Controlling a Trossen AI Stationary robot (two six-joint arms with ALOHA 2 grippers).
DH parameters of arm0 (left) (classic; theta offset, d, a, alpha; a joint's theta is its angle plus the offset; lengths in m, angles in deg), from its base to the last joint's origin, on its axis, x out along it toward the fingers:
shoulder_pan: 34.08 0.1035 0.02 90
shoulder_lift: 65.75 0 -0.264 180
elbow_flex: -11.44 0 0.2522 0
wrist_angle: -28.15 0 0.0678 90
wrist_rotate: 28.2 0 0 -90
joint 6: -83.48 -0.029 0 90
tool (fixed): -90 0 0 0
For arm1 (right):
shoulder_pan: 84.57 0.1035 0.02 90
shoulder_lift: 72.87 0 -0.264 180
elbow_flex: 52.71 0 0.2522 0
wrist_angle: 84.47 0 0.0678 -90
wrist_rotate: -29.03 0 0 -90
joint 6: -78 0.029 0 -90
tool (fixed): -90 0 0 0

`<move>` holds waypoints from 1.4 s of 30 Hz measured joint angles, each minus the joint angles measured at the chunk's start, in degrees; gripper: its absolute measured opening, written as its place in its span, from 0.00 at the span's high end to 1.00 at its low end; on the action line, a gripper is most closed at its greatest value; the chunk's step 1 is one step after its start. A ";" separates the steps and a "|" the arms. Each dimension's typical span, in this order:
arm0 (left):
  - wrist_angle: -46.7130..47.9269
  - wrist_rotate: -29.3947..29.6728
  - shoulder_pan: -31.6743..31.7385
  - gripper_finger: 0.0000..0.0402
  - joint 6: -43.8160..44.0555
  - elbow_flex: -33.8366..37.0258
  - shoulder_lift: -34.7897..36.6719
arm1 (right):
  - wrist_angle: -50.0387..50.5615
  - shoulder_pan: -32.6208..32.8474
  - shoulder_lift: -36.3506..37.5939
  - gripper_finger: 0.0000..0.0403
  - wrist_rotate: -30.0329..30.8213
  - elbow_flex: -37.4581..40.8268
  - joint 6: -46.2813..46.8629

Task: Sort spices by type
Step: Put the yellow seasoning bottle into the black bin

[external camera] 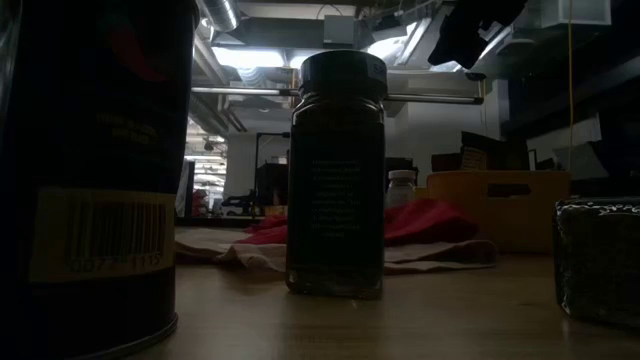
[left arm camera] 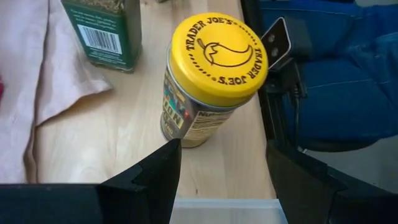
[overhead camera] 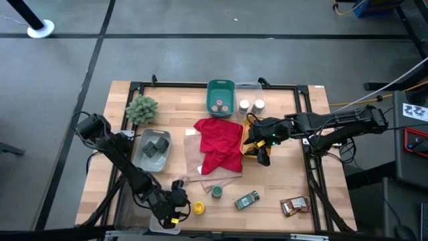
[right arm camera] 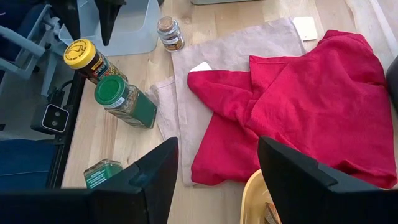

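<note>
Hovering at the table's near edge, the left gripper (overhead camera: 175, 209) has its jaws spread and empty, and the yellow-lidded jar (overhead camera: 198, 208) stands upright just beside them toward the red cloth (overhead camera: 219, 144), with a small gap between. In the left wrist view the jar (left arm camera: 210, 78) sits straight ahead of the two dark fingers (left arm camera: 152, 177), centred between them, its long axis vertical; this arm is far the nearer, so I judge it the one to grasp. Room is tight: the table's black frame rail (left arm camera: 273, 124) runs close along the jar's outer side, and a clear bin (overhead camera: 152, 148) lies beyond the arm, left of the cloth.

Just past the yellow lid, toward the cloth, stands a green-lidded jar (overhead camera: 217, 192), then a green-labelled jar (overhead camera: 247, 200) lying on its side, then the brown foil packets (overhead camera: 294, 205) farther right. Behind the cloth a teal bin (overhead camera: 221, 96) holds tan-lidded jars (overhead camera: 219, 106), with white-lidded jars (overhead camera: 251, 105) next to it.

The right gripper (overhead camera: 263, 152) waits at the cloth's right edge over a yellow bin (overhead camera: 250, 137), jaws parted and apparently empty, though the overhead view is crowded there.
</note>
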 joint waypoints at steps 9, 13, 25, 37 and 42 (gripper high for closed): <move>-0.21 2.37 0.19 0.45 4.30 0.00 -0.02 | -0.02 0.00 0.00 0.45 0.00 0.00 0.00; -0.20 2.40 0.46 0.45 4.33 0.00 -0.02 | -0.02 0.00 0.00 0.45 0.00 0.00 0.00; 0.08 8.80 -2.61 0.45 11.45 0.02 -0.02 | -0.02 0.00 0.00 0.45 0.00 0.00 -0.02; -0.20 23.47 -8.86 0.45 5.68 0.02 -0.02 | -0.04 0.00 0.00 0.45 0.00 0.00 -0.02; -1.50 23.66 -8.69 0.45 8.42 0.02 -0.02 | -0.04 0.00 0.00 0.45 0.00 0.00 -0.04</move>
